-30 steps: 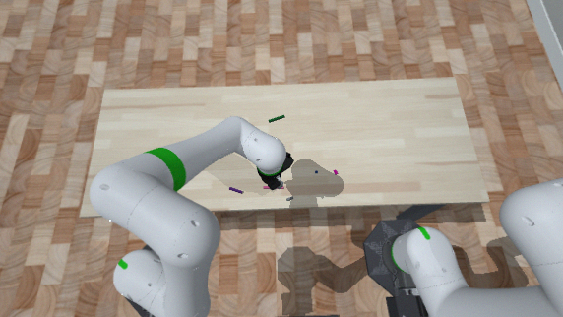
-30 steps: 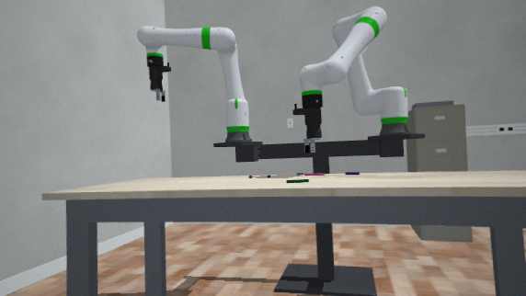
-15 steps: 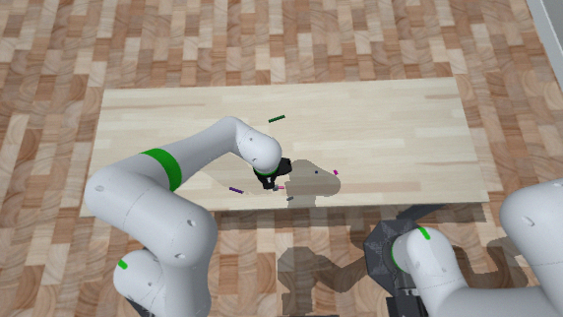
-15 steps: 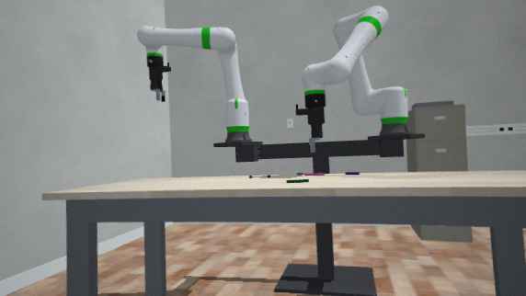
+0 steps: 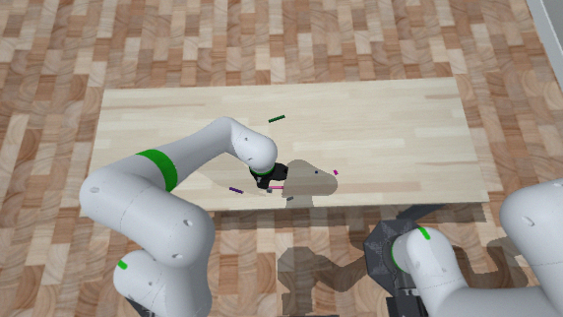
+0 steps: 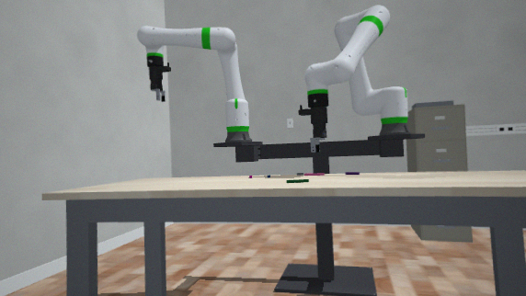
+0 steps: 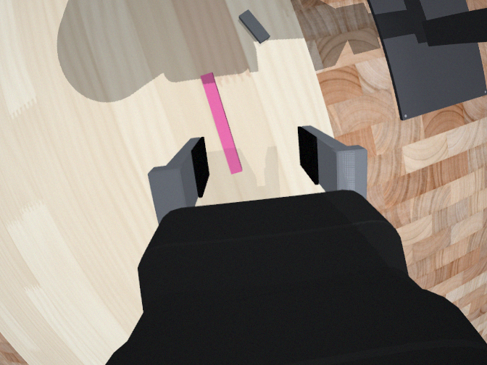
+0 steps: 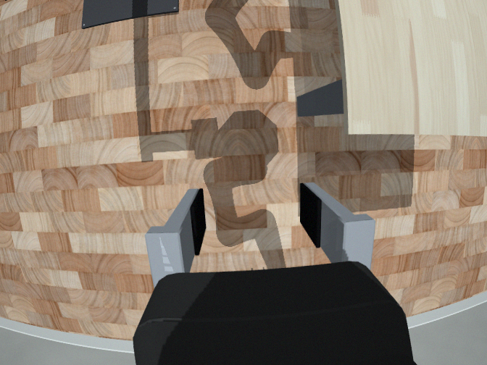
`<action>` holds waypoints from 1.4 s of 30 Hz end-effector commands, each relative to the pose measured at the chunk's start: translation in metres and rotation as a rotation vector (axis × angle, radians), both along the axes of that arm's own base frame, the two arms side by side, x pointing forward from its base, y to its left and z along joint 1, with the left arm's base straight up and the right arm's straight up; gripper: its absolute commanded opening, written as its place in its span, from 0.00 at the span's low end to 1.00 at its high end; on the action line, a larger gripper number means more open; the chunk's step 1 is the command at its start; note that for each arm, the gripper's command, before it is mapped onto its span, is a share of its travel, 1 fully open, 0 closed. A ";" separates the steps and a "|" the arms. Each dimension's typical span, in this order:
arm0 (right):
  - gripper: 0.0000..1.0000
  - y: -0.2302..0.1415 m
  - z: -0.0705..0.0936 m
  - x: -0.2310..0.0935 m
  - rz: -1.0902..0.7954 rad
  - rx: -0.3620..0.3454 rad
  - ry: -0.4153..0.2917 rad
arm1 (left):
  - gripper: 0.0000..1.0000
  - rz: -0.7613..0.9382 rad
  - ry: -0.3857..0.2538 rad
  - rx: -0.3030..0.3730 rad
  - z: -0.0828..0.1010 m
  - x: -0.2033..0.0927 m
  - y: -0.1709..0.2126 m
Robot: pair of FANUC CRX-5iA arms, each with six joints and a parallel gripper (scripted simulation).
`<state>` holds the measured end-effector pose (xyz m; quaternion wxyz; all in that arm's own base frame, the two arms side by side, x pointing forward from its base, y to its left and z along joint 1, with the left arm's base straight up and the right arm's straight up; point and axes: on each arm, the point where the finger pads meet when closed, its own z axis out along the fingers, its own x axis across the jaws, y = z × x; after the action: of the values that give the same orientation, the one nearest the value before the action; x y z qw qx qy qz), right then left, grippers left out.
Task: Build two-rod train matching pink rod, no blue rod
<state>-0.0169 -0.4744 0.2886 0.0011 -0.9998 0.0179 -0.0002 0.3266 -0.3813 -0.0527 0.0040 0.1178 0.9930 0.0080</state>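
Rods: 6 total, one per colour. 1 green rod (image 5: 277, 118) (image 6: 297, 181), 1 purple rod (image 5: 236, 190) (image 6: 352, 173), 1 pink rod (image 5: 277, 187) (image 6: 314, 174) (image 7: 222, 125), 1 grey rod (image 5: 289, 198) (image 6: 300, 174) (image 7: 254, 26), 1 blue rod (image 5: 316, 172) (image 6: 268, 176), 1 magenta rod (image 5: 336, 172) (image 6: 250, 176). Arms: 2, left arm (image 5: 192, 143) (image 6: 363, 51) and right arm (image 5: 428, 256) (image 6: 188, 38). End effectors: 2, one per arm, left end effector (image 5: 269, 190) (image 6: 315, 149) (image 7: 254, 161) and right end effector (image 6: 161, 97) (image 8: 252, 206). Surface (image 5: 384, 113) (image 6: 138, 186) (image 7: 78, 157) (image 8: 393, 78): 1. Filing cabinet (image 6: 439, 175): 1.
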 end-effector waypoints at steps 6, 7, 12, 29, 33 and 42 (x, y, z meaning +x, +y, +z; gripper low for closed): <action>1.00 0.000 0.001 0.000 0.000 -0.002 0.000 | 1.00 -0.302 0.011 -0.014 0.001 -0.005 0.012; 1.00 0.000 0.001 0.000 0.000 -0.002 0.000 | 1.00 -0.330 0.011 -0.014 0.001 -0.005 0.013; 1.00 0.000 0.001 0.000 0.000 -0.002 0.000 | 1.00 -0.457 0.012 -0.013 0.001 -0.008 0.019; 1.00 0.000 0.001 0.000 0.000 -0.002 0.000 | 1.00 -0.908 0.015 -0.009 0.001 -0.013 0.044; 1.00 0.000 0.001 0.000 0.000 -0.002 0.000 | 1.00 -1.015 0.015 -0.008 0.001 -0.014 0.050; 1.00 0.000 0.001 0.000 0.000 -0.002 0.000 | 1.00 -1.233 0.016 -0.006 0.001 -0.015 0.062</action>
<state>-0.0169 -0.4744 0.2886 0.0011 -0.9998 0.0179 -0.0002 0.3115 -0.3246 -0.0520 -0.0016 0.6280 0.7782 0.0096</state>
